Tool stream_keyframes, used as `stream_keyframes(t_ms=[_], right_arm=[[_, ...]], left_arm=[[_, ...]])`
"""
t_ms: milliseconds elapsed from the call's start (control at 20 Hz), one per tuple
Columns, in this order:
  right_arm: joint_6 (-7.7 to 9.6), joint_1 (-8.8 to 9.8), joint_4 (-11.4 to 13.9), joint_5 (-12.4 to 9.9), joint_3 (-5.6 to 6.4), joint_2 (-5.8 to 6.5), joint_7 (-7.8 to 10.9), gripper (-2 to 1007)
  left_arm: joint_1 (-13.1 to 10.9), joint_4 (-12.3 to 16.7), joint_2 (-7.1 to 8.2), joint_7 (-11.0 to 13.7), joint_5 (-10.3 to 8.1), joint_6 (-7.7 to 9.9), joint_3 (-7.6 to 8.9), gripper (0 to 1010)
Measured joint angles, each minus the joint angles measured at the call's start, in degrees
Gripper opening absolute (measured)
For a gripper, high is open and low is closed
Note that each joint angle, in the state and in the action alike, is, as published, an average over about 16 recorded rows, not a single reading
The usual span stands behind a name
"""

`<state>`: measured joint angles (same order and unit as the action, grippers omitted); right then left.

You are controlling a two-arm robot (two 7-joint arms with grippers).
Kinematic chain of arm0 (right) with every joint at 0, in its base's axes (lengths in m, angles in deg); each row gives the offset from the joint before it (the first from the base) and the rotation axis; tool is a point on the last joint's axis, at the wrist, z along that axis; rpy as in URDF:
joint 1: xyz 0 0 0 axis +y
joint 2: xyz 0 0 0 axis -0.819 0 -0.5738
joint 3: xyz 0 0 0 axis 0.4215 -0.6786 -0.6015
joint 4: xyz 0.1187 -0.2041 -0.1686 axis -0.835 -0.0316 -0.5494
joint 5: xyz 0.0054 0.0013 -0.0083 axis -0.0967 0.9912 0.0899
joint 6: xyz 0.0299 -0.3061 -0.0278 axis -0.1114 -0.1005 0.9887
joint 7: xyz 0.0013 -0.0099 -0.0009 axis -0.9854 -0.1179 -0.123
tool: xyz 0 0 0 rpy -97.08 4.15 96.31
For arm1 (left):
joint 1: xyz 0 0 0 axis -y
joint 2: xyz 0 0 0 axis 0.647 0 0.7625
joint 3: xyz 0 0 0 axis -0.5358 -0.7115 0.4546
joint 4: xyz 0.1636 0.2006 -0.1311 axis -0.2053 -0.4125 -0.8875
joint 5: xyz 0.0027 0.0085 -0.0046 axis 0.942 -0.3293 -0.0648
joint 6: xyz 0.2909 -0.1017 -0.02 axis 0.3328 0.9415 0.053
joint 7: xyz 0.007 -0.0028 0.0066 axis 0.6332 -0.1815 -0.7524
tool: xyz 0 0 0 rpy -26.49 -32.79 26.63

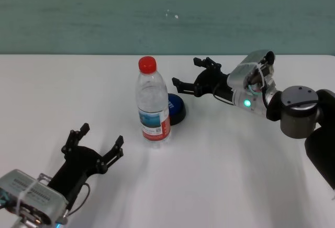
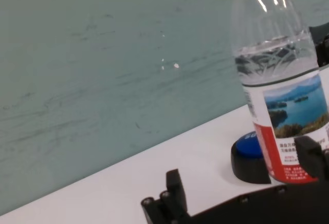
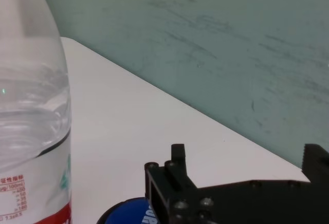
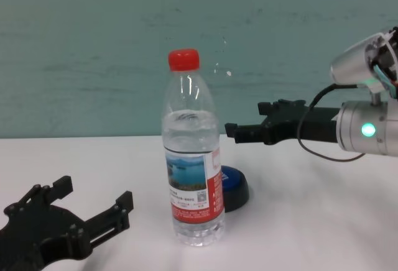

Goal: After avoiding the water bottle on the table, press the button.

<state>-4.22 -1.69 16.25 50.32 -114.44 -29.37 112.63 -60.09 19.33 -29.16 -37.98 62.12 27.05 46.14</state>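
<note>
Hovering above the button (image 1: 176, 109) behind the water bottle (image 1: 153, 102), right tool (image 1: 192, 77) spread, empty.

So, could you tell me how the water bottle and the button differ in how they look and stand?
The water bottle is tall, clear, upright, with a red cap; the button is low and round, blue-domed on a black base. The bottle stands nearer the robot and partly hides the button behind it. The open right gripper hovers beside the button; the open left gripper sits farther from the bottle. Both rest on the white table.
</note>
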Motion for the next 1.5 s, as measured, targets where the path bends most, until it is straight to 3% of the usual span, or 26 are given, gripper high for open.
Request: stream_keyframes(t_ms=[350,650,1150,1500], right_arm=[[0.62,2.16,4.23,-0.33,1.15,1.25,-2.57,1004],[1.99,6.19,10.98,-0.33,3.31,3.21,-6.01,1004],[5.5,17.2,27.19,-0.04,8.82,7.5,-12.11,1004],[7.45,25.48,36.99,0.32,12.72,9.11,-15.39,1004]], left_arm=[[0.0,0.0,0.0,0.0,0.0,0.0,0.0,1000],[0.0,0.0,0.0,0.0,0.0,0.0,0.0,1000],[0.0,0.0,0.0,0.0,0.0,0.0,0.0,1000],[0.0,0.0,0.0,0.0,0.0,0.0,0.0,1000]])
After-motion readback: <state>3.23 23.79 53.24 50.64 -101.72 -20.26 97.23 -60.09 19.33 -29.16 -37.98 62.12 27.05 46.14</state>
